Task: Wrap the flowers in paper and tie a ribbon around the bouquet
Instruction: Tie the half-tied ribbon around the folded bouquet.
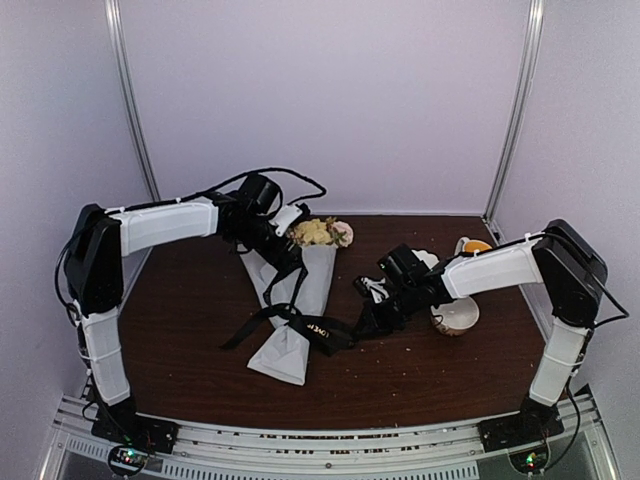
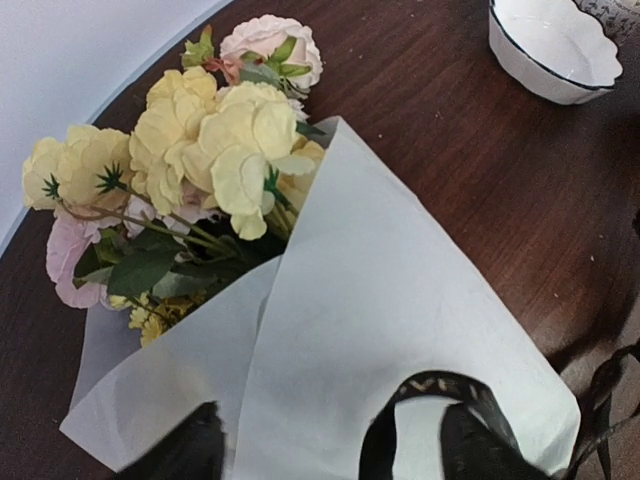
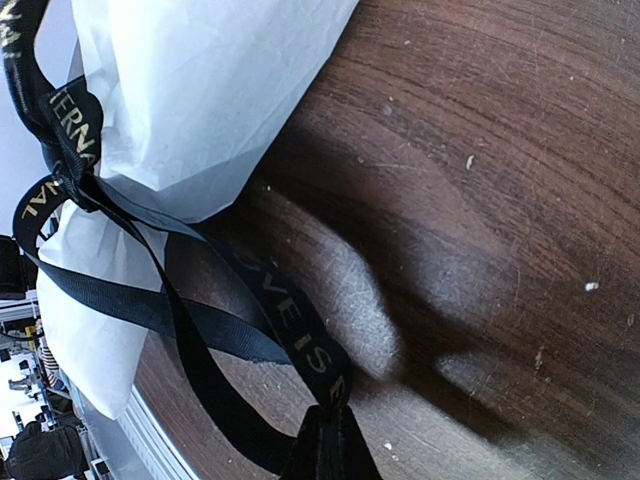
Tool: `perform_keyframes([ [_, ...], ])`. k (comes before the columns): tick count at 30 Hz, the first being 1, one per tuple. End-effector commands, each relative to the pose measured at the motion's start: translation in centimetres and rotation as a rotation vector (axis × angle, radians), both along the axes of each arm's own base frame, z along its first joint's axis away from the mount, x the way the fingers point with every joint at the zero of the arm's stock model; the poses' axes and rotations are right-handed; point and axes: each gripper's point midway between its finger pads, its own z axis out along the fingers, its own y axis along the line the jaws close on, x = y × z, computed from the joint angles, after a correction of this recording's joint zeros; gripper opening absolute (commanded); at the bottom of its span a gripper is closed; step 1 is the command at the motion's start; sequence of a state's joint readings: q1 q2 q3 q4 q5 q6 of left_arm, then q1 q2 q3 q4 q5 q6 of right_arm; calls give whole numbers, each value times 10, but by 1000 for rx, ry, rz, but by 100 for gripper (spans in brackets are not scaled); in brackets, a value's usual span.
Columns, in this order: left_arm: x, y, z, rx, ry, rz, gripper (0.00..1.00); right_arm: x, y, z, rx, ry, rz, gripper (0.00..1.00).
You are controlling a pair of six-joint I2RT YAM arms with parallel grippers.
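The bouquet (image 1: pixel 300 300) is lying flat on the dark wooden table (image 3: pixel 480 200), left of centre in the top view. Its blooms are pointing toward the far wall and its tapered tail toward the near edge.

The paper (image 2: pixel 400 300) is forming a smooth, matte cone, pale grey-white and thin, with one crisp edge overlapping the other across the front. The flowers (image 2: pixel 220 140) are spilling from its open mouth: ruffled pale yellow heads, soft pink ones, green leaves and thin stems.

The ribbon (image 3: pixel 300 340), a flat black woven strip with pale gold capital lettering, is crossing the cone below its middle and gathering into a knot at the cone's edge. Loose loops and tails are trailing over the tabletop.

The left gripper (image 2: pixel 330 445) is hovering over the upper cone with its fingers spread wide. One ribbon loop is arching up beside a finger; I cannot tell whether they touch.

The right gripper (image 3: pixel 328 452) is pinching the ribbon's gathered strands to the right of the cone.

The table grain is showing fine scratches and pale specks. A white scalloped bowl (image 2: pixel 535 82) with a thin dark rim line is sitting well apart from the blooms.
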State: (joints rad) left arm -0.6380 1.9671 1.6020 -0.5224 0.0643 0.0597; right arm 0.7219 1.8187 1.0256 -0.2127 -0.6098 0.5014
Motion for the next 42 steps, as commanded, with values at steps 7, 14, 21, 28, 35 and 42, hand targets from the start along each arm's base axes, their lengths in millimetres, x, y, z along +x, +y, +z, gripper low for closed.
perform_keyframes([
  [7,4,61,49,-116,84,49,98,2,9,7,27,-19,19,0],
  [14,-30,80,41,-167,94,102,98,2,12,7,30,-18,34,0],
  [21,-94,128,-25,-116,250,298,69,4,15,10,41,-29,38,0],
  [28,-153,146,-92,-8,392,309,73,8,20,12,53,-31,49,0],
  [35,-165,148,-136,190,478,324,78,9,23,12,62,-28,50,0],
  [42,-191,135,-136,212,540,273,0,9,22,14,59,-33,52,0],
])
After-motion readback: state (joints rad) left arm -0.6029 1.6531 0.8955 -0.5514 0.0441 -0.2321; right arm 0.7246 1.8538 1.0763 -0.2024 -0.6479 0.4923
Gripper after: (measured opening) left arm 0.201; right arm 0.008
